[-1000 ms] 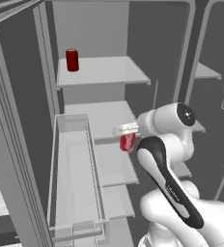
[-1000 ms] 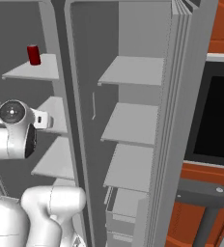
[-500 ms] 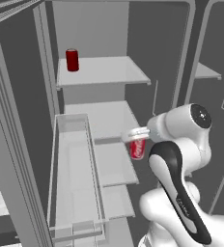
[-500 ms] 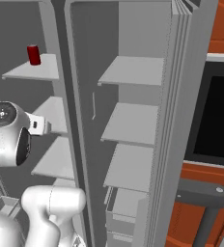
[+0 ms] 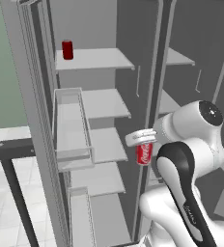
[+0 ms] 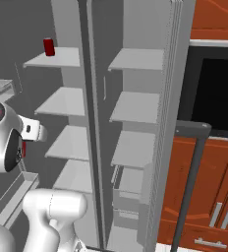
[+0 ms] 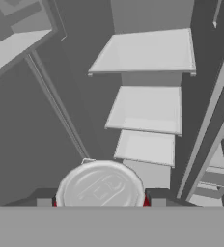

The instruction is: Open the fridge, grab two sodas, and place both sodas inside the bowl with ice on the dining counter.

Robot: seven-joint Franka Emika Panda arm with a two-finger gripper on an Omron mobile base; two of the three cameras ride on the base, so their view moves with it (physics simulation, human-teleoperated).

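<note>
- The fridge (image 5: 109, 58) stands with both doors swung wide, showing pale grey shelves stacked in two columns on either side of a dark centre post.
- The arm (image 5: 191, 159) rises from the near right of the left base view, its white body bending up to a round joint in front of the open fridge.
- The gripper (image 5: 142, 144) is pinched on a red can (image 5: 143, 153), which hangs upright below the white hand, in the air in front of the middle shelves and clear of them.
- In the hand view the silver top of this can (image 7: 100, 187) sits between the two dark finger tips (image 7: 44, 201), with slivers of red showing at both sides; the gripper (image 7: 100, 202) presses on it from left and right.
- In the right base view a small patch of the red can (image 6: 23, 149) shows just beside the round joint, below the white hand.
- A second can (image 5: 67, 49) stands upright on the top shelf (image 5: 92, 59) of the left column, near its far left corner, well apart from the held one; the right base view shows it there too (image 6: 48, 47).
- A clear bin (image 5: 71, 126) hangs on the inside of the left door, level with the second shelf.
- A dark bar handle (image 6: 189, 172) crosses the near right of the right base view, in front of reddish-brown cabinets (image 6: 204, 197).
</note>
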